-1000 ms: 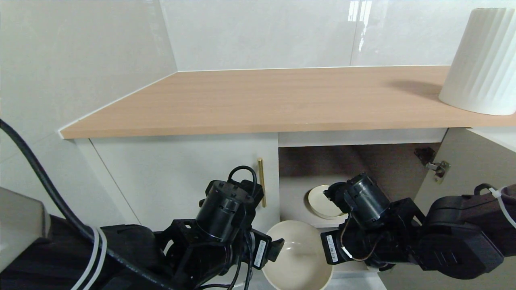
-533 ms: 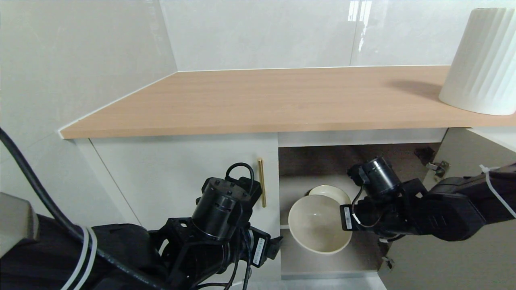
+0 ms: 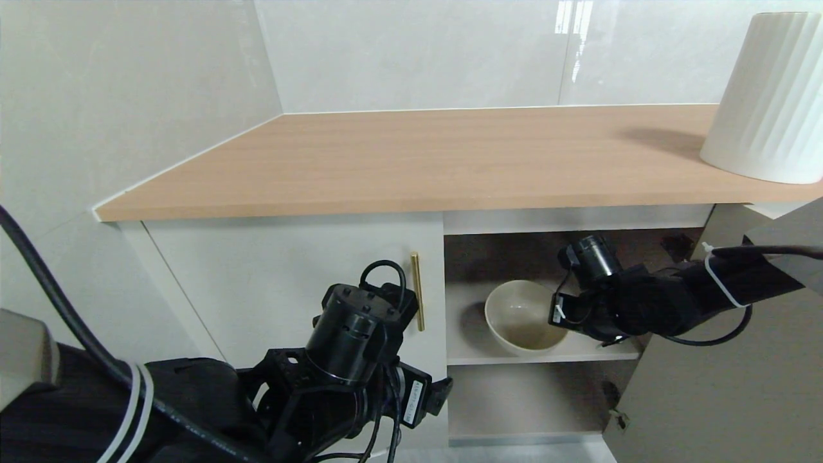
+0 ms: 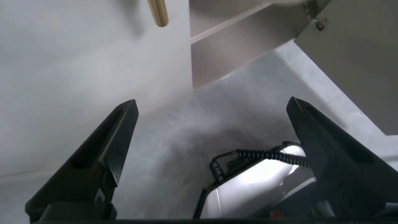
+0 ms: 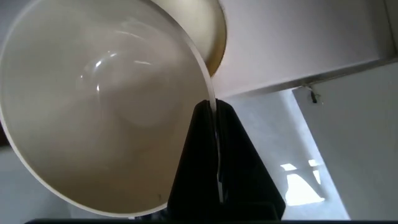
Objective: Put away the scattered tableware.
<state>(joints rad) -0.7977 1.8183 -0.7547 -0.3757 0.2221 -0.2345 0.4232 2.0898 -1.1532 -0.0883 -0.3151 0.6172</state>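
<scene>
right gripper (image 3: pixel 557 312) pinching bowl (image 3: pixel 519 316) rim — bowl moved in over cabinet shelf (image 3: pixel 467 348) | left gripper (image 4: pixel 211 155) wide, unmoved

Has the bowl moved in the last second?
Yes: the bowl, in the right gripper, moved level into the cabinet.

Kitchen. Wood-grain bench (image 3: pixel 450 161) across mid-frame, glossy pale wall tiles (image 3: pixel 418 51) above it. White cupboard (image 3: pixel 289 270) with brass handle (image 3: pixel 415 290) below. Open compartment lower right, its shelf (image 3: pixel 463 350) holding a bowl (image 3: pixel 521 318).
</scene>
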